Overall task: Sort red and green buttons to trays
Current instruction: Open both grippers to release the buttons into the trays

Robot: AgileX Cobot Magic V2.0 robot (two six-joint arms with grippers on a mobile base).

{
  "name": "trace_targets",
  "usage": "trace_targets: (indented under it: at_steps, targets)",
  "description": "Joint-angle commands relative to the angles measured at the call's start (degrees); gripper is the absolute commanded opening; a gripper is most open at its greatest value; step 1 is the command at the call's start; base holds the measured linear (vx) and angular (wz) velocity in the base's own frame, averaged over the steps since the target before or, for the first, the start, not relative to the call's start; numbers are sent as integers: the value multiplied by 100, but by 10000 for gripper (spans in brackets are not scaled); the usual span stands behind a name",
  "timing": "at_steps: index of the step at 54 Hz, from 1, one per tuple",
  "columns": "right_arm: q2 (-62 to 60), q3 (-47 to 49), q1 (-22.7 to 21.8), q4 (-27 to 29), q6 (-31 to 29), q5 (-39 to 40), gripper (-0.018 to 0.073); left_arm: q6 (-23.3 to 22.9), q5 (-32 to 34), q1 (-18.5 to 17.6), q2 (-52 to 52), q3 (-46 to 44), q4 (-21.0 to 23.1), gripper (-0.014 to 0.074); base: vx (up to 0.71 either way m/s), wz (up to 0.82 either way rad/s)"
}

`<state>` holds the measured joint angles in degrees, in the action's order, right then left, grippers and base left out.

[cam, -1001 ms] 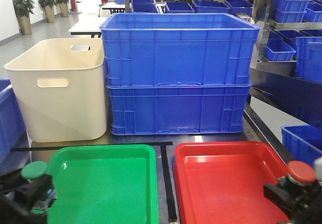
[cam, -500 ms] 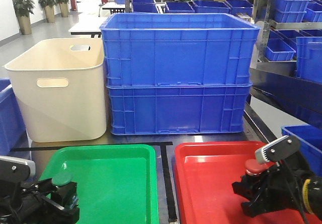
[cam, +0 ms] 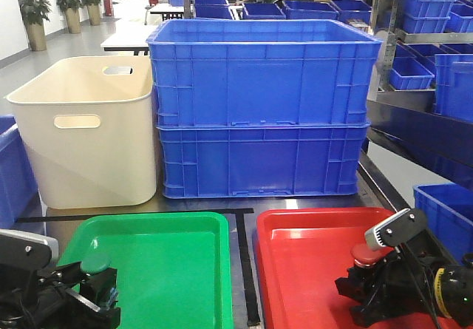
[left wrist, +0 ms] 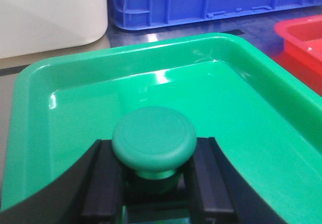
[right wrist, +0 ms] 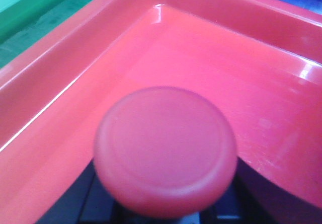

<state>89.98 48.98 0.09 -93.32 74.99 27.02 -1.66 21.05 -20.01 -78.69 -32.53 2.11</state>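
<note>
Arms held low, the left pincer (left wrist: 153, 181) grasps a round green plastic button (left wrist: 153, 136), the right pincer (cam: 369, 271) a round red plastic button (right wrist: 165, 148).

no readable text, no labels, brands, numbers or signs on any crate, tray or button

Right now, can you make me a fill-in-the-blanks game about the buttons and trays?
The left gripper holds the round green plastic button over the green plastic tray, which lies ____ of the red plastic tray.
The right gripper holds the round red plastic button over the tray coloured ____.
Behind the trays, ____ big blue plastic crates are stacked.
Missing words: left; red; two.
</note>
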Motion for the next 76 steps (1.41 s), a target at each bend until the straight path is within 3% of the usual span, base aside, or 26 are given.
trace_targets:
  at_steps: [1,9,15,29,38,44,49,51,57,59,66,72,76]
  targets:
    - [-199,194,-9,292,42,72,508,-66,562,-43,142,-203,-49,396,0,0]
    - [-199,194,-9,431,89,50,612,-106,567,-38,142,-203,-32,533,0,0]
    - [-278,194,-9,431,89,50,618,-94,653,-38,161,-203,-32,578,0,0]
    - [-910,194,-9,426,95,67,582,-94,276,-38,652,-203,-32,580,0,0]
    - [-1602,189,-15,412,471,113,546,-94,-491,-38,1328,-203,-32,564,0,0]
    - [-2196,176,-15,261,1152,238,462,-94,-1435,-38,1952,-203,-32,489,0,0]
    - [-2759,176,-15,-386,1747,369,320,-101,-2410,-38,2461,-203,-32,372,0,0]
    - [-3009,176,-15,-849,2152,427,243,-106,-2923,-38,2689,-203,-17,301,0,0]
    - [-3680,-66,-22,-838,2448,512,13,-92,-4473,-38,3273,-195,370,68,0,0]
    - [-3941,-211,-22,-838,2448,520,-17,-29,-4934,-38,3462,-195,565,-10,0,0]
    - [-4662,-825,-22,-838,2448,662,-14,316,-5705,-38,4109,-195,1298,-8,0,0]
    - [-5262,-1411,-22,-838,2448,632,-13,763,-5808,-38,4806,-195,2014,-7,0,0]
    - [-5512,-1703,-22,-838,2448,593,-13,814,-5687,-38,5232,-195,2131,-6,0,0]
